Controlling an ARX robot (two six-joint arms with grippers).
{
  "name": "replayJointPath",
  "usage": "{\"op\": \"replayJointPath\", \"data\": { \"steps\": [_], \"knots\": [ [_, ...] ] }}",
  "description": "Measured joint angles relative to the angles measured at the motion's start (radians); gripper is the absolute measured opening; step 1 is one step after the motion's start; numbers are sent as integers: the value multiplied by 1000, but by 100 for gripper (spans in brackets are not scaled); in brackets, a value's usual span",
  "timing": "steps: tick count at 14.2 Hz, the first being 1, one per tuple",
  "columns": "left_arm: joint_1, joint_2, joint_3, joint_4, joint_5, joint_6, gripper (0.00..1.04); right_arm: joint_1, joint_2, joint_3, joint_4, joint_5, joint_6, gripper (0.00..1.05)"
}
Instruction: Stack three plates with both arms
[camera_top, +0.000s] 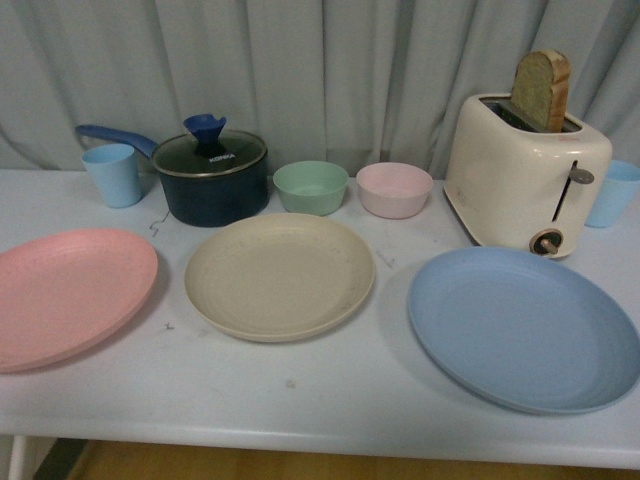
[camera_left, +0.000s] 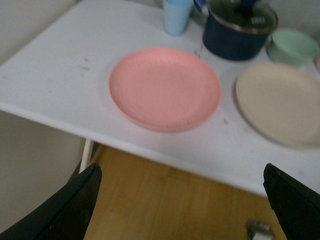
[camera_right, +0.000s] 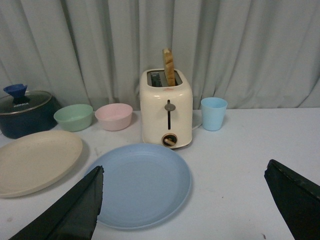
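Three plates lie side by side on the white table (camera_top: 330, 400): the pink plate (camera_top: 65, 295) at the left, the beige plate (camera_top: 279, 274) in the middle, the blue plate (camera_top: 525, 327) at the right. No arm shows in the front view. My left gripper (camera_left: 182, 172) is open and empty, back off the table's front edge, with the pink plate (camera_left: 165, 87) ahead of it. My right gripper (camera_right: 184, 175) is open and empty above the table, with the blue plate (camera_right: 140, 183) just ahead and the beige plate (camera_right: 35, 161) beside it.
Along the back stand a blue cup (camera_top: 113, 174), a dark lidded saucepan (camera_top: 212, 176), a green bowl (camera_top: 311, 187), a pink bowl (camera_top: 394, 189), a cream toaster (camera_top: 525, 180) holding a slice of bread (camera_top: 542, 90), and another blue cup (camera_top: 612, 192). A grey curtain hangs behind.
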Motion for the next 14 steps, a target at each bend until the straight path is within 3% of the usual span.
{"op": "replayJointPath", "data": {
  "steps": [4, 6, 7, 9, 11, 14],
  "knots": [
    [249, 492, 214, 401, 229, 62, 98, 0, 0, 0, 0, 0, 0, 98],
    [267, 822, 387, 526, 263, 124, 98, 0, 0, 0, 0, 0, 0, 98],
    [286, 1107, 582, 536, 273, 159, 98, 0, 0, 0, 0, 0, 0, 98],
    [317, 1434, 769, 501, 289, 153, 98, 0, 0, 0, 0, 0, 0, 98],
    [338, 1606, 798, 510, 286, 124, 98, 0, 0, 0, 0, 0, 0, 98],
    [384, 1652, 759, 607, 277, 104, 98, 0, 0, 0, 0, 0, 0, 98]
  ]
}}
